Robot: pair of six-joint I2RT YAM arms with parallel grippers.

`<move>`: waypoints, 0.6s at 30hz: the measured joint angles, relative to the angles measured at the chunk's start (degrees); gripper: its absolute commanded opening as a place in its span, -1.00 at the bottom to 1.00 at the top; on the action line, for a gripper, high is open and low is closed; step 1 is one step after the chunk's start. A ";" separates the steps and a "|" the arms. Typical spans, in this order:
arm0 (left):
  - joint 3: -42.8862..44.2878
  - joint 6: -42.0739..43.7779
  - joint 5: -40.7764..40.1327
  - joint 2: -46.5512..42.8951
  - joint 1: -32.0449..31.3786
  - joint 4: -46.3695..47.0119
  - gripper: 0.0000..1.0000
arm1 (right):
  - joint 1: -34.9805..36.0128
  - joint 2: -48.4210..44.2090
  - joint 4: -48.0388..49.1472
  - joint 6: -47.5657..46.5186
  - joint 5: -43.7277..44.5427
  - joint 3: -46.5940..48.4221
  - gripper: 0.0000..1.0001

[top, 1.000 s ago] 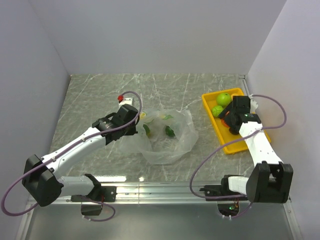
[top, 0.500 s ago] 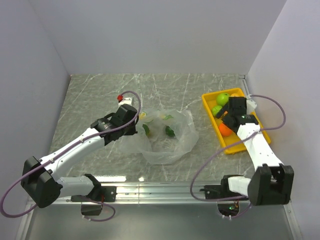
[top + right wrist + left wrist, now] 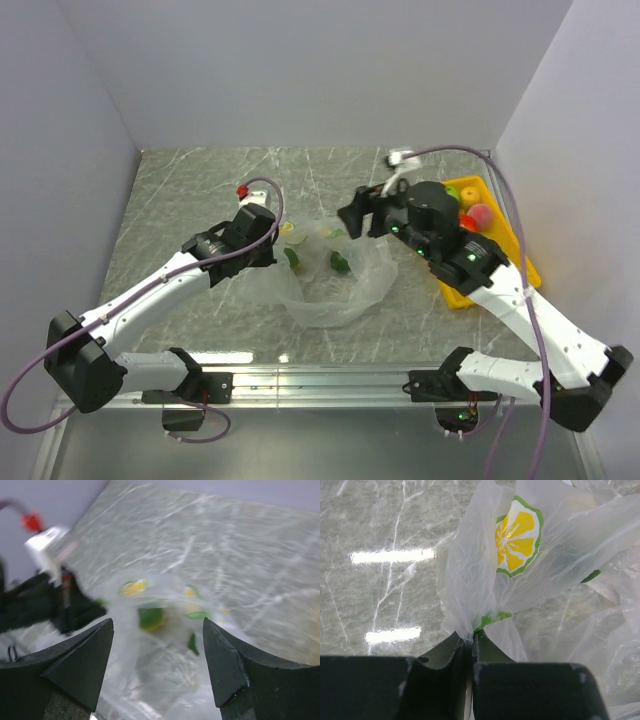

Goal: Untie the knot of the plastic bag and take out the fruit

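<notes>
The clear plastic bag (image 3: 335, 275) lies crumpled mid-table, printed with lemon slices (image 3: 517, 537) and green leaves. My left gripper (image 3: 270, 247) is at the bag's left edge and is shut on a gathered pinch of the film (image 3: 470, 630). My right gripper (image 3: 355, 218) hovers open above the bag's upper right side; in its blurred wrist view the bag (image 3: 165, 655) lies between and below the open fingers, nothing held. I cannot make out the knot. Fruit lies in the yellow tray (image 3: 458, 294): a green one (image 3: 452, 192) and a red-orange one (image 3: 481, 215).
The right arm crosses over most of the tray. White walls close in the left, back and right sides. A metal rail runs along the near edge by the arm bases.
The right arm swung from the tray leftward to above the bag with empty open jaws; an orange-red fruit now lies in the tray. The left gripper stayed pinching the bag's edge.
</notes>
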 measured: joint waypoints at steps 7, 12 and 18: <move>1.68 0.48 0.07 0.81 0.00 -0.96 -0.76 | 7.65 11.85 -0.96 -6.49 -2.89 0.98 0.53; 2.45 0.63 0.07 1.20 0.00 -1.49 -0.75 | 8.44 20.65 -2.75 -10.34 -3.15 0.98 0.42; 2.45 0.61 0.35 1.31 0.00 -1.70 -0.75 | 8.39 30.32 -3.19 -13.00 -2.38 1.01 0.26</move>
